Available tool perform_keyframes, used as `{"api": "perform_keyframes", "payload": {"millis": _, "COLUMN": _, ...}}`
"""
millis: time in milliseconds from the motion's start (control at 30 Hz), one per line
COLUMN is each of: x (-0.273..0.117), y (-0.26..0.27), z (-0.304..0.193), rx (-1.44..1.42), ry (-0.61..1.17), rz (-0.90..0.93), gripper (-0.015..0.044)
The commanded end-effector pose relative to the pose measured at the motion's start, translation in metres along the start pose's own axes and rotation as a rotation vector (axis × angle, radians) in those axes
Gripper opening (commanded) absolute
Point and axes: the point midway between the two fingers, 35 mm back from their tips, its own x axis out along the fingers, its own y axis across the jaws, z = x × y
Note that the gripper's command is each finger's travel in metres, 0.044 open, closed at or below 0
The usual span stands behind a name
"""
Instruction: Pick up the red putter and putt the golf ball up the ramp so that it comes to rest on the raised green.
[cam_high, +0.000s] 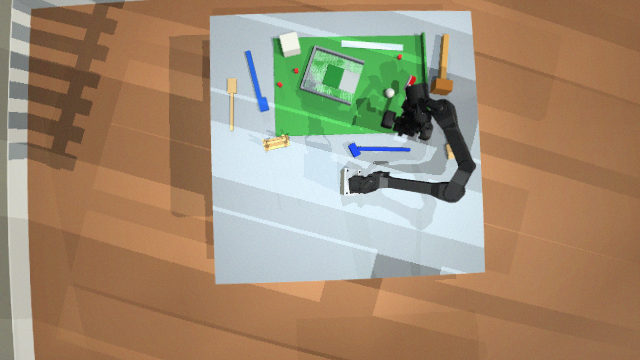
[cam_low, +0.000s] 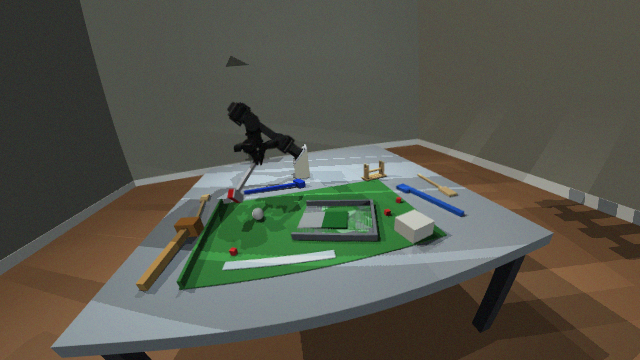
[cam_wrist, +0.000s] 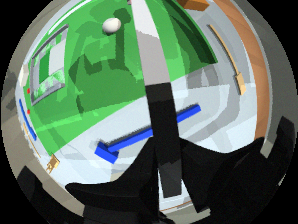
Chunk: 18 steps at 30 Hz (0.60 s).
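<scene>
One red putter (slim grey shaft) in fingers, round white golf ball near

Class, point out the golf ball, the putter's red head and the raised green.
golf ball (cam_high: 389, 92), top view, its middle.
putter's red head (cam_low: 231, 194), exterior view, its red face.
raised green (cam_low: 335, 219), exterior view, its flat top.

The gripper is clamped on the red putter shaft. The putter slants down, its red head beside the green mat edge, near the golf ball.
</scene>
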Motion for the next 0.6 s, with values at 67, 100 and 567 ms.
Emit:
{"api": "perform_keyframes", "payload": {"millis": 67, "x": 0.002, "y": -0.005, "z": -0.002, "rx": 0.031, "ry": -0.003, "rz": -0.011, "gripper": 0.0}}
{"api": "perform_keyframes", "payload": {"millis": 100, "x": 0.004, "y": -0.005, "z": -0.002, "rx": 0.031, "ry": -0.003, "rz": -0.011, "gripper": 0.0}}
{"api": "perform_keyframes", "payload": {"millis": 567, "x": 0.042, "y": -0.006, "z": -0.003, "rx": 0.032, "ry": -0.005, "rz": -0.013, "gripper": 0.0}}
